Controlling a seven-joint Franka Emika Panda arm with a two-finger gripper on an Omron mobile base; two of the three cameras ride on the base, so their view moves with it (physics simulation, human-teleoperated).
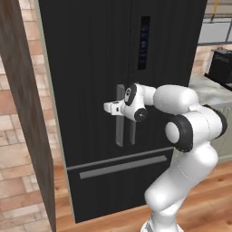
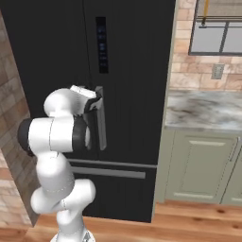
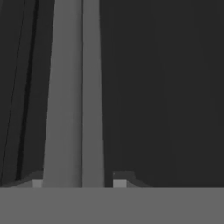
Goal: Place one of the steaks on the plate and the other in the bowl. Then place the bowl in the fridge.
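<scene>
The tall black fridge [image 1: 90, 54] stands right in front of me with both doors shut and a small dark display panel [image 1: 144, 43] on its right door. My gripper [image 1: 113, 108] is at the left of the two grey vertical door handles [image 1: 119, 131]. In the hand view that handle [image 3: 72, 87] runs up between the two fingertips [image 3: 120, 180]. The jaws straddle it, with a thin gap on the right side. From the left base view the gripper [image 2: 97, 101] is a bit above the middle of the handle [image 2: 100, 127]. The steaks, the plate and the bowl are out of view.
A dark wooden panel [image 1: 22, 113] stands close on the fridge's left, in front of a brick wall. To the right are a marble counter [image 2: 203, 111] over pale green cabinets [image 2: 198, 165], with a black appliance [image 1: 222, 65] on it. A long grey drawer handle [image 1: 122, 166] crosses the fridge low down.
</scene>
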